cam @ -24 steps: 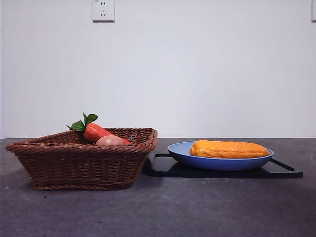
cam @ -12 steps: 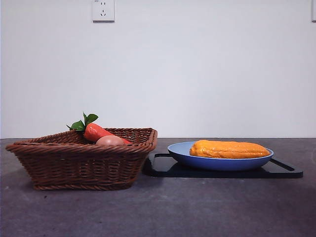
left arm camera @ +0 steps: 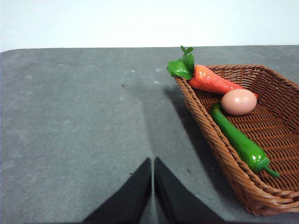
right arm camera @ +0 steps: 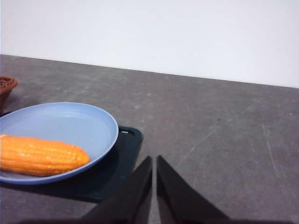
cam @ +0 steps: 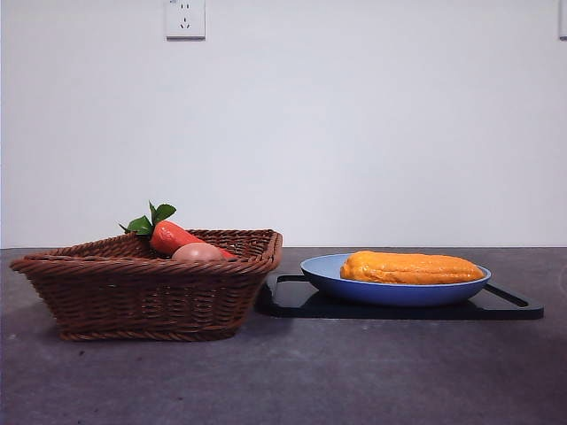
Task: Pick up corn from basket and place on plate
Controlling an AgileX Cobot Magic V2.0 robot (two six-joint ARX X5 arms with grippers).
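Observation:
The orange-yellow corn lies lengthwise in the blue plate, which rests on a flat black tray. The brown wicker basket stands to the plate's left. My left gripper hovers shut over bare table beside the basket, holding nothing. My right gripper is shut and empty, off the plate's side near the tray's corner. Neither arm shows in the front view.
Inside the basket lie a carrot with green leaves, a pinkish egg-like item and a green pepper. A wall with a socket stands behind the grey table.

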